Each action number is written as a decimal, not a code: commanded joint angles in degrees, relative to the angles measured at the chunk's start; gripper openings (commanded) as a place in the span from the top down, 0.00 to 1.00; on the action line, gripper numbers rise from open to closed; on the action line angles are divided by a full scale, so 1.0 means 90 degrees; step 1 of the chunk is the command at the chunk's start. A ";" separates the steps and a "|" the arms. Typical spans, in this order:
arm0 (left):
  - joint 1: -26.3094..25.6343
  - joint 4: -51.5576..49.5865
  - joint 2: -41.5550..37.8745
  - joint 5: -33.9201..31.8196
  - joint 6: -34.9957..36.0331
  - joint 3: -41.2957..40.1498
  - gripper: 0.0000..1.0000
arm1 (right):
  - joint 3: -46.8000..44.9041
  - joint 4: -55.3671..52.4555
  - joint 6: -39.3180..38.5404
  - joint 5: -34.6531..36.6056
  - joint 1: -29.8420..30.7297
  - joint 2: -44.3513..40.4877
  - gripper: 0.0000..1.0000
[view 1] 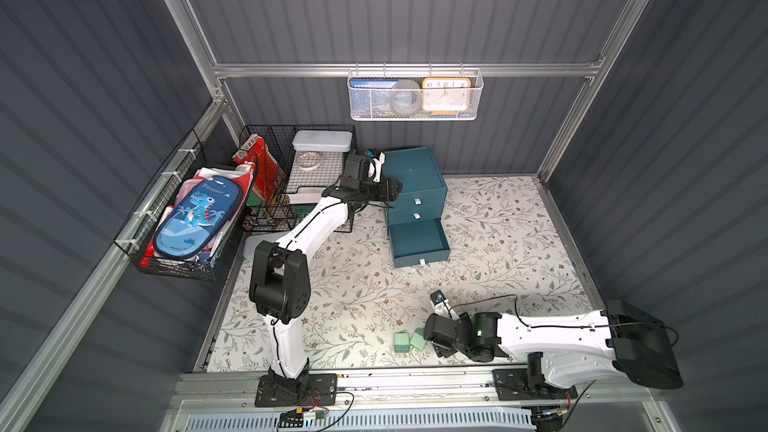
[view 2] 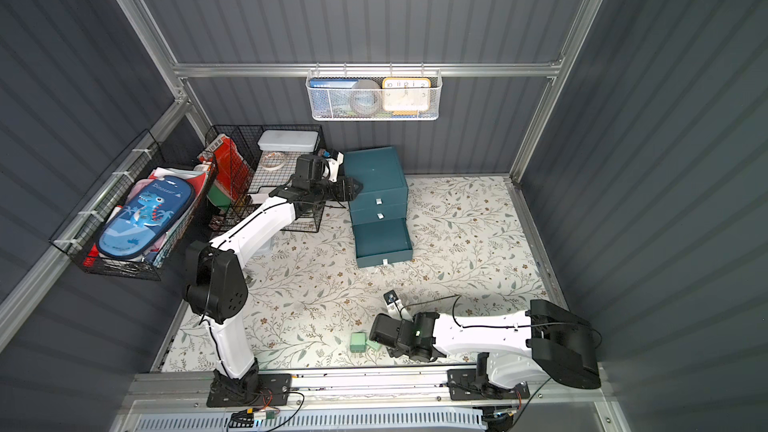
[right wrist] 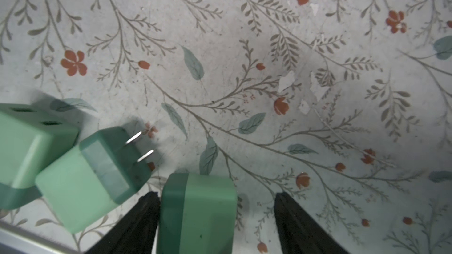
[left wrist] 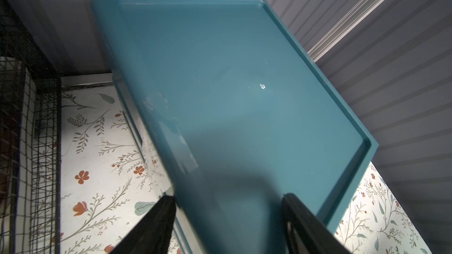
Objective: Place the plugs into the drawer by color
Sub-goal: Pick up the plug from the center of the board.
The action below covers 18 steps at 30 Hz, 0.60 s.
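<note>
A tabletop covered with a floral-print sheet [view 1: 507, 226] is seen from above, with two white-and-black robot arms reaching in from the near edge. A dark teal three-drawer cabinet [view 1: 411, 172] stands at the far middle, against the back wall. Its upper two drawers are shut. Its bottom drawer [view 1: 409, 260] is pulled out toward the near side, showing its teal floor. Black wire baskets [view 1: 266, 184] holding stationery sit to the cabinet's left.

The left gripper [left wrist: 227, 197] is at the cabinet's near-left top corner. Its fingers stand partly apart, one by the cabinet's left edge and the other over its flat top. Whether they actually press on the cabinet is hard to tell.

Three green plugs lie close together on the sheet at the near middle, well apart from the cabinet. The right gripper [right wrist: 215, 199] hangs low over them with its fingers wide apart. The first plug [right wrist: 198, 211] lies between the fingers, touching one with a clear gap to the other, so it is not pinched. Just left of it is the pronged plug [right wrist: 85, 179], with two metal blades. It touches the slotted plug [right wrist: 29, 142] further left. In both top views only these last two show.
</note>
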 commanded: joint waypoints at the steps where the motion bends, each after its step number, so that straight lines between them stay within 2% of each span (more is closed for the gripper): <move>1: -0.0074 -0.0890 0.0193 -0.0131 0.0089 -0.0335 0.27 | -0.0104 0.0053 -0.0171 -0.0013 -0.0184 -0.0105 0.22; 7: -0.0074 -0.0882 0.0192 -0.0138 0.0093 -0.0363 0.27 | -0.0337 -0.0097 0.0290 0.0075 -0.1138 -0.0455 0.26; 11: -0.0074 -0.0890 0.0233 -0.0126 0.0091 -0.0316 0.27 | -0.0420 -0.0152 0.0373 -0.0371 -0.1578 -0.0946 0.27; 15: -0.0074 -0.0880 0.0252 -0.0083 0.0074 -0.0285 0.27 | -0.0310 -0.0655 0.0226 -0.1195 -0.1547 -0.1444 0.32; 18: -0.0074 -0.0870 0.0252 -0.0049 0.0069 -0.0285 0.27 | -0.0272 -0.1036 0.0314 -0.0898 -0.1104 -0.1729 0.31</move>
